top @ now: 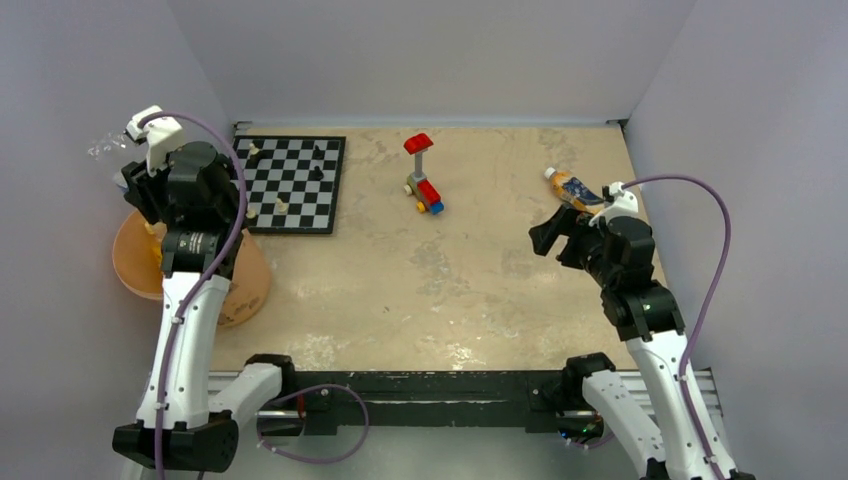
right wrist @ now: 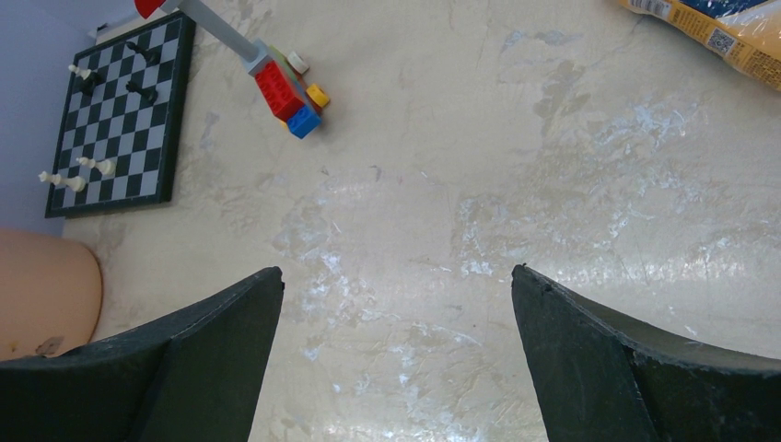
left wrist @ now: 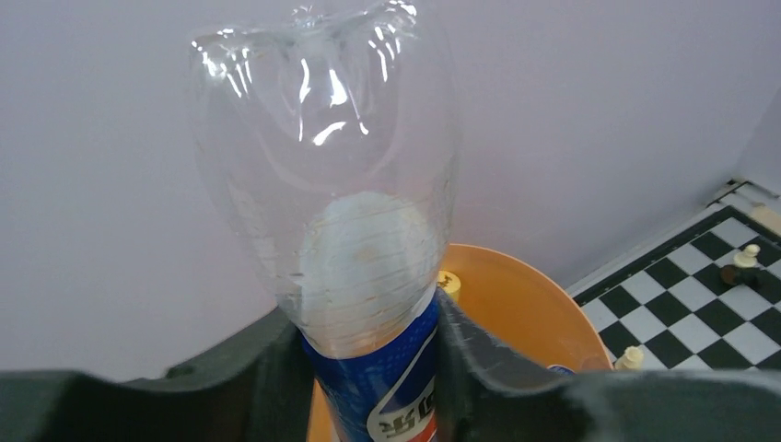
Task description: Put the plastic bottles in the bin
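My left gripper [left wrist: 364, 315] is opening to let go of a clear bottle with a blue label [left wrist: 322, 184]. It still has the bottle base-up, high over the peach-orange bin [left wrist: 525, 304]; its cap is hidden. In the top view this bottle [top: 105, 148] sticks out of the left gripper [top: 130, 170] above the bin [top: 135, 262]. A yellow cap [left wrist: 448, 283] shows inside the bin. The orange-brown bottle [top: 577, 189] with a white cap lies at the far right of the table. My right gripper [top: 545, 235] is open and empty just short of it; in the right wrist view [right wrist: 396, 272] the bottle [right wrist: 728, 37] lies at the top right.
A black-and-white chessboard [top: 292, 183] with a few pieces lies at the far left, next to the bin. A red-blue-yellow toy brick figure [top: 424, 180] stands at the far middle. Grey walls close in the left, back and right sides.
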Available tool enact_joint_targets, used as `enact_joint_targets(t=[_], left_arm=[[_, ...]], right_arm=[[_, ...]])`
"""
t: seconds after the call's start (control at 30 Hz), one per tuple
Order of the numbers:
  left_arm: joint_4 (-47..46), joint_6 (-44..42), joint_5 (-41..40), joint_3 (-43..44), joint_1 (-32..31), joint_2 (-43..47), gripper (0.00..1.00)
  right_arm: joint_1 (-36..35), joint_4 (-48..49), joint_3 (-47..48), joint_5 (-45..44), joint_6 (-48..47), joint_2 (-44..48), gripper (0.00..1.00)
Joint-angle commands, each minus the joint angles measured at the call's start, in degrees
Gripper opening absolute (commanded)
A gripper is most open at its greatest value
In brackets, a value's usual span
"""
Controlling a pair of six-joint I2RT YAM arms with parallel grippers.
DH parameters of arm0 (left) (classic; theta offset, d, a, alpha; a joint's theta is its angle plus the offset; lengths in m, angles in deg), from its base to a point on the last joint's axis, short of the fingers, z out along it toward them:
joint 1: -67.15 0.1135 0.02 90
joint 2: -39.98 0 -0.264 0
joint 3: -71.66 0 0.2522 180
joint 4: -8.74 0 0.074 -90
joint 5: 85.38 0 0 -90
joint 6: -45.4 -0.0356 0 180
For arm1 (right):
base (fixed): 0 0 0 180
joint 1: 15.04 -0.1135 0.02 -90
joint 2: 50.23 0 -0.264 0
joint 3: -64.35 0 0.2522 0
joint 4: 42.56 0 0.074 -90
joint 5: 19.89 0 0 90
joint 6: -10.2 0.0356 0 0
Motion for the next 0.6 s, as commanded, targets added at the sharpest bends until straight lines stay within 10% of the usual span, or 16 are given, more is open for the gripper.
enact_joint_targets(t=[0.0,0.07,0.2,0.47,0.57], left_arm=[[-6.6,-3.5,-2.8,-0.6,2.3,-0.9,0.54],[-6.6,-2.8,-2.8,-1.1,2.5,-0.6,0.8],[2.9,3.5,1.1,2.6,2.5,-0.4,1.0],[29.6,21.5,13.2,15.9,-0.1,-3.0,1.0],[40.8,31.0,15.1,22.8,-11.5,-8.6,1.0]], right_arm=[[0.1,0.0,0.1,-1.4,-1.0,0.5,0.99],[0.1,0.1,-0.3,-1.4,-1.0,0.5,0.99],[0.1,0.9,-1.4,-0.8,-0.6,0.4,0.99],[0.1,2.1,-0.8,-0.2,-0.6,-0.9,0.99],[0.1,3.0,-0.4,-0.2,-0.6,-1.7,0.99]])
